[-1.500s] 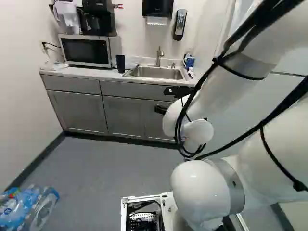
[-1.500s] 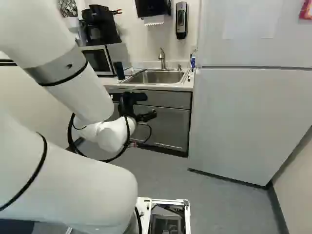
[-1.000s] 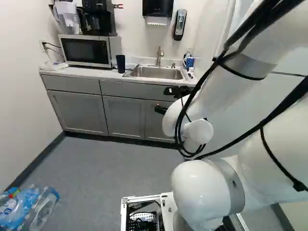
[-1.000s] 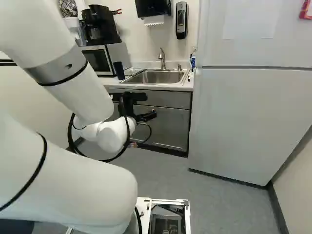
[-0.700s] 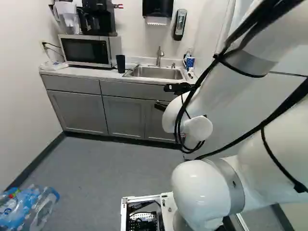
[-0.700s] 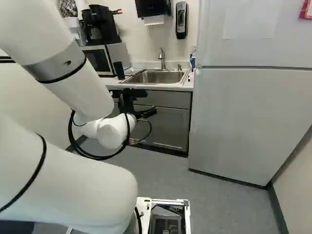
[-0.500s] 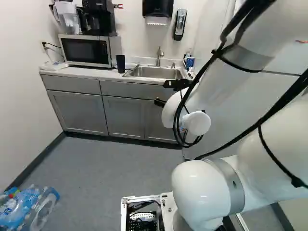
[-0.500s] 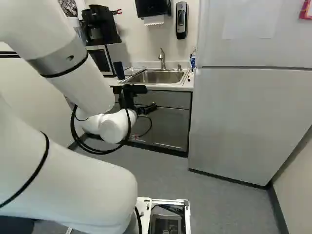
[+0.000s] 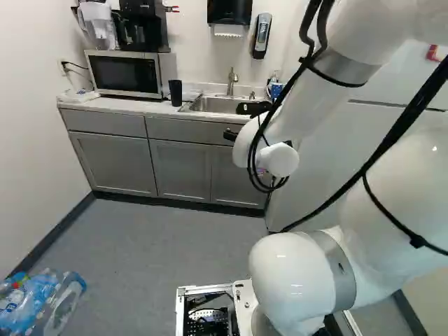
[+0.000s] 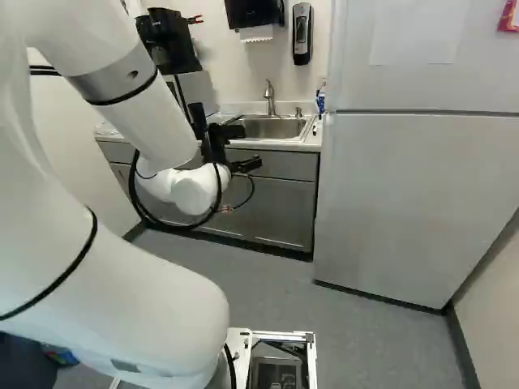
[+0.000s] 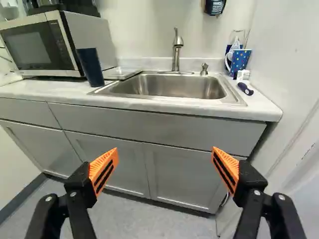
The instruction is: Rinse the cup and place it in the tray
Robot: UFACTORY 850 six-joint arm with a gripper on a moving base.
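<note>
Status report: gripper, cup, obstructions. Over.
Gripper open, empty. Dark cup upright on counter, between microwave and sink. Way to cup looks unobstructed.

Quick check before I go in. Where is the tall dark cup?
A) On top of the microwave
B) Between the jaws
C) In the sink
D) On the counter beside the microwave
D: the tall dark cup stands on the counter, beside the microwave.

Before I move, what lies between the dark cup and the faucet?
The wrist view shows a clear tray, then the sink's back corner, between the dark cup and faucet.
</note>
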